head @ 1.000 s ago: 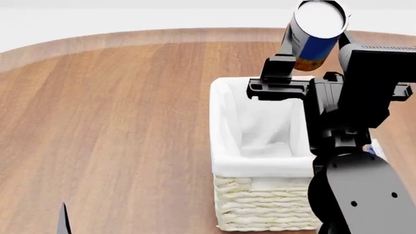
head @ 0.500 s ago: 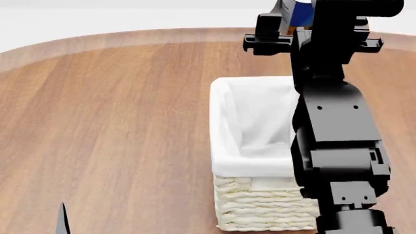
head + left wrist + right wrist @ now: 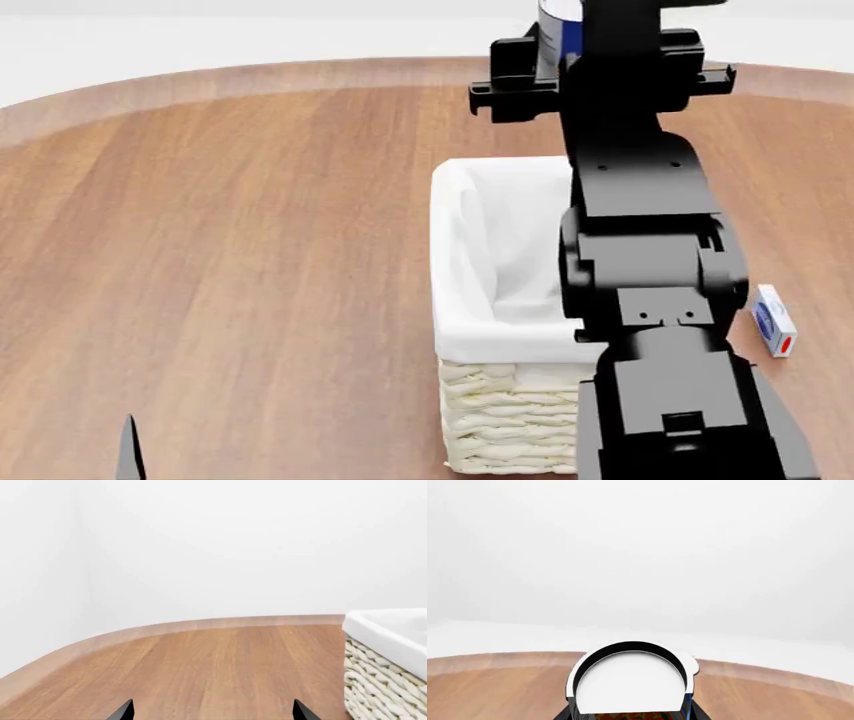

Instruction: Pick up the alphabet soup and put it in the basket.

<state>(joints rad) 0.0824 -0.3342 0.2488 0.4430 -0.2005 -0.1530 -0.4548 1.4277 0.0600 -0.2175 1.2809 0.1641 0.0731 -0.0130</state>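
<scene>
- I have the alphabet soup [image 3: 562,30] gripped in my right pincer [image 3: 567,75], closed on the can, high above the far end of the basket [image 3: 514,300]; only a blue sliver shows behind the arm in the head view.
- Right wrist view: the can's white top [image 3: 630,685] fills the bottom edge and faces the camera, so I judge the can tilted, not upright.
- Left pincer [image 3: 210,712]: just two dark tips apart, nothing between them, parked low beside the basket's near wicker wall [image 3: 380,680].
- Step in hand, as I read it: carry over the basket, then lower.
- To do it well: bring the can back over the white liner, centred between the rims, lower inside before letting go.
- Small white box [image 3: 774,320] on the bench [image 3: 240,250] right of the basket; not involved.
</scene>
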